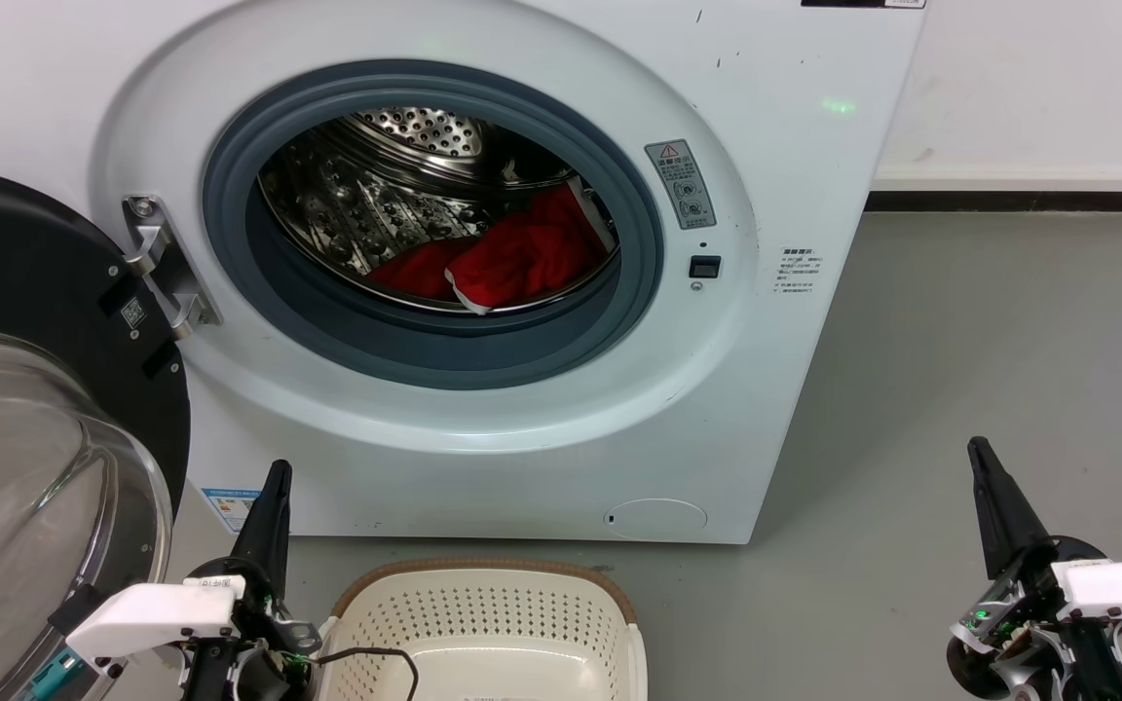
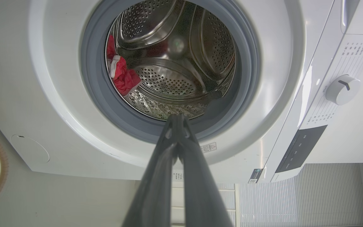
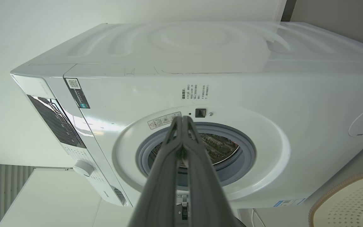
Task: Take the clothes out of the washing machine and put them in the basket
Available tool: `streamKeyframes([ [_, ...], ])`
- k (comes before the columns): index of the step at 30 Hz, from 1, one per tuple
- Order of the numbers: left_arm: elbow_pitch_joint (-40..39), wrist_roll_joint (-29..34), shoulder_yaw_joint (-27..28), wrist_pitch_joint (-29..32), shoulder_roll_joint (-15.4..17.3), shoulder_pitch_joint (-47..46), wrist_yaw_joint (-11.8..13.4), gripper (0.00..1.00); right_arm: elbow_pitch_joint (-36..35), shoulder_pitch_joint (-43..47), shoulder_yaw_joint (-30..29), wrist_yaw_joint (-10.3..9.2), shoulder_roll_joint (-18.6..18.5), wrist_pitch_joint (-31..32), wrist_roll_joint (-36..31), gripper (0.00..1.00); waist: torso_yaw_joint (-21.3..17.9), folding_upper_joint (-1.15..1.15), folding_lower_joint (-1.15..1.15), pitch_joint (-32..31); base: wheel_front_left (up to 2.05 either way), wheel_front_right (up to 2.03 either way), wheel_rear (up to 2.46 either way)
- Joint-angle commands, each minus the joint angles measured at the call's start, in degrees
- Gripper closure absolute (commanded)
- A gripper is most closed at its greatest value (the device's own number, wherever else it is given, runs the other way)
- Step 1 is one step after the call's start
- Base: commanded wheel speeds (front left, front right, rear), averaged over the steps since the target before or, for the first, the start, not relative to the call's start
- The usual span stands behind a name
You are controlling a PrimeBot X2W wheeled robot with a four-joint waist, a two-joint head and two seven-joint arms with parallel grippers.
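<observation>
the red clothes [image 1: 512, 258] lie low in the steel drum [image 1: 376, 204] of the washing machine [image 1: 795, 370], behind the grey door ring [image 1: 483, 341]. the basket [image 1: 483, 567] sits on the floor just in front. the left pincer [image 1: 279, 472] and right pincer [image 1: 978, 450] hang low, both closed tight with nothing in them. i think one should open wide, reach over the ring and pinch a thick fold.

Found on washing machine [image 1: 522, 467] front — grey warning label [image 1: 680, 183] with triangle sign beside the door ring [image 1: 444, 355], small print block [image 1: 798, 270] to its right, QR sticker [image 1: 132, 312] on open door [image 1: 25, 282] rim — all lettering too small to read.
</observation>
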Motion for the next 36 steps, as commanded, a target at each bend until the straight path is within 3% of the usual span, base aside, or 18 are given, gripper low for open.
streamKeyframes([
  [1, 0.0, -0.1, 0.1, 0.1, 0.0, -0.4, -0.1, 1.0, 0.1, -0.7, 0.0, 0.0, 0.2, 0.0, -0.3, 1.0, 0.0, 0.0, 0.0, 0.0, 0.0, 0.0, 0.0],
  [36, 0.0, -0.1, 0.1, 0.1, 0.0, -0.4, -0.1, 1.0, 0.1, -0.7, 0.0, 0.0, 0.2, 0.0, -0.3, 1.0, 0.0, 0.0, 0.0, 0.0, 0.0, 0.0, 0.0],
])
